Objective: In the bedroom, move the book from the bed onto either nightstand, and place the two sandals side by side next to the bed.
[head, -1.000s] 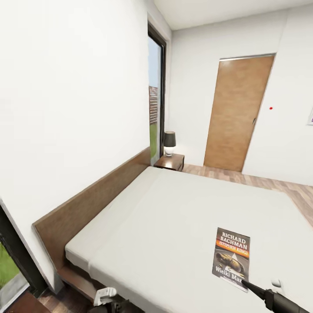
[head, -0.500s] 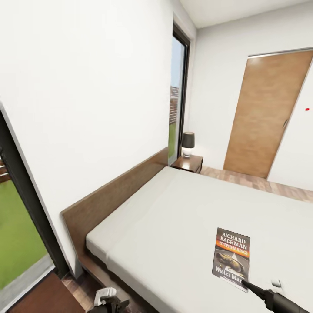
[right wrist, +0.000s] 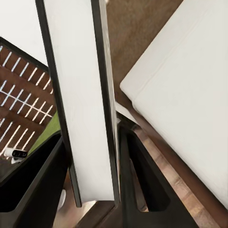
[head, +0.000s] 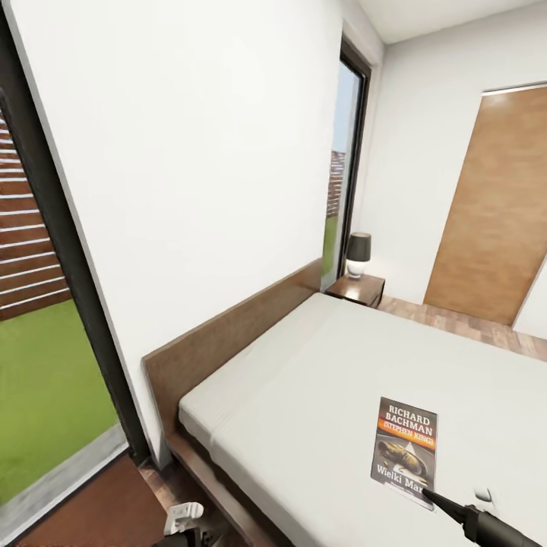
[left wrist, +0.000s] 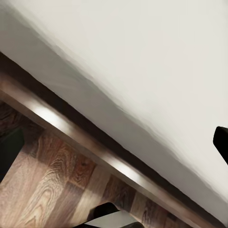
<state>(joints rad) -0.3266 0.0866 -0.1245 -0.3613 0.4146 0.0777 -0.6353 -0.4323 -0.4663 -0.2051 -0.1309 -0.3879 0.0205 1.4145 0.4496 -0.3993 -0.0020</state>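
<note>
Right claw [right wrist: 92,180] of my rig grips the book [head: 406,453] upright by its lower edge above the bed [head: 319,395], left claw's state unclear

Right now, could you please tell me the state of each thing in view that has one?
book: held upright, clamped between the right gripper's fingers.
right gripper: shut on the book.
left gripper: open, holding nothing.
door: closed.
lamp: looks lit, standing on the nightstand.
</note>
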